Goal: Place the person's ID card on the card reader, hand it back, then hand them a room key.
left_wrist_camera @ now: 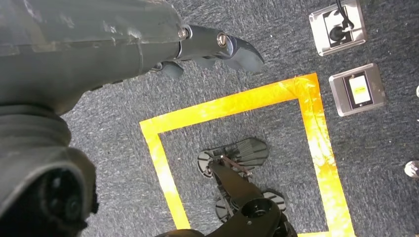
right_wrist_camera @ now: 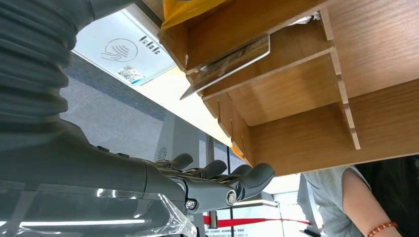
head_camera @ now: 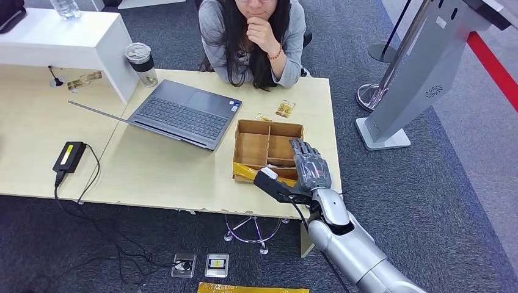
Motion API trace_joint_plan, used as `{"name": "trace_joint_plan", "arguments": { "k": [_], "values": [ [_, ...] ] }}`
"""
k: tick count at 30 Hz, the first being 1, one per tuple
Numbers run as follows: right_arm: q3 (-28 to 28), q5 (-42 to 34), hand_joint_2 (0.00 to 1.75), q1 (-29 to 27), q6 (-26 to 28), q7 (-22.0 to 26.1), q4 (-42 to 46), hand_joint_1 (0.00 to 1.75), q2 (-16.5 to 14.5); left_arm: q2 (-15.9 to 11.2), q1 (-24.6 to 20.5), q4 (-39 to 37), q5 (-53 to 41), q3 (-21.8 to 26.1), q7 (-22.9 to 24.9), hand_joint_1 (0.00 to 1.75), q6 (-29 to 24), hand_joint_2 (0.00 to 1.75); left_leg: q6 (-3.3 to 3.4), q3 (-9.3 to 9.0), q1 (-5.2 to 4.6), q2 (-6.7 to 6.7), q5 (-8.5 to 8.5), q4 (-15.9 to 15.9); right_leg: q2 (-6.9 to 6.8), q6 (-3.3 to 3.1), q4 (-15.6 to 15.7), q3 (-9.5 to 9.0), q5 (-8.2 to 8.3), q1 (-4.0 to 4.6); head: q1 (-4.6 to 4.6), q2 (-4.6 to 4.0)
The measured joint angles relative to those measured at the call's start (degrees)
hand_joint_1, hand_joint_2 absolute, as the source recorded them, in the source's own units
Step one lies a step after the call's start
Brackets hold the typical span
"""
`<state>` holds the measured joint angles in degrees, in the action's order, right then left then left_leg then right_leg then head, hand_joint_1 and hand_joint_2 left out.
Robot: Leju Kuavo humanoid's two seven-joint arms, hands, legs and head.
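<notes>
Reaching over the wooden box (head_camera: 269,149), the right hand (head_camera: 310,165) hung empty, fingers spread; it needed to dip squarely onto the leaning card (right_wrist_camera: 230,64) before pinching.

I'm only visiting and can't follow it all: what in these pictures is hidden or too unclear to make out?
- Box: in the head view the right hand hides its near-right compartments.
- Card in the box: right wrist view shows it edge-on, so its face is unreadable.
- Small cards on the table: head view, too small to tell which is which.
- Person: head cut off by the head view's top edge.
</notes>
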<state>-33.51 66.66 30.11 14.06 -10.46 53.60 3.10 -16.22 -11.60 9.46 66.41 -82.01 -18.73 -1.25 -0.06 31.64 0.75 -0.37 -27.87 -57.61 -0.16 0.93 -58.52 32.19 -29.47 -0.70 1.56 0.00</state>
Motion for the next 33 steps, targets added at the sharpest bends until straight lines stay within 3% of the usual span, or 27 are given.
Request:
{"name": "trace_joint_plan", "arguments": {
  "k": [26, 30, 33],
  "values": [
    [0.0, -0.3, 1.75, 0.2, 0.5, 0.8, -4.8, 0.02, -0.5, 0.0, 0.0, 0.0, -0.1, 0.0, 0.0, 0.0, 0.2, 0.0, 0.0, 0.0, 0.0, 0.0, 0.0, 0.0, 0.0, 0.0, 0.0, 0.0, 0.0, 0.0, 0.0, 0.0],
    [0.0, -0.3, 1.75, 0.2, 0.2, 0.8, -4.8, 1.75, -0.5, 0.0, 0.0, 0.0, -0.1, 0.0, 0.0, 0.0, 0.2, 0.0, 0.0, 0.0, 0.0, 0.0, 0.0, 0.0, 0.0, 0.0, 0.0, 0.0, 0.0, 0.0, -0.01, 0.0],
    [0.0, -0.4, 1.75, 0.2, -0.3, 0.7, -4.8, 1.75, -0.5, 0.0, 0.0, 0.0, -0.1, 0.0, 0.0, 0.0, 0.3, 0.0, 0.0, 0.0, 0.0, 0.0, 0.0, 0.0, 0.0, 0.0, 0.0, 0.0, 0.0, 0.0, 0.0, 0.0]
  ]
}}
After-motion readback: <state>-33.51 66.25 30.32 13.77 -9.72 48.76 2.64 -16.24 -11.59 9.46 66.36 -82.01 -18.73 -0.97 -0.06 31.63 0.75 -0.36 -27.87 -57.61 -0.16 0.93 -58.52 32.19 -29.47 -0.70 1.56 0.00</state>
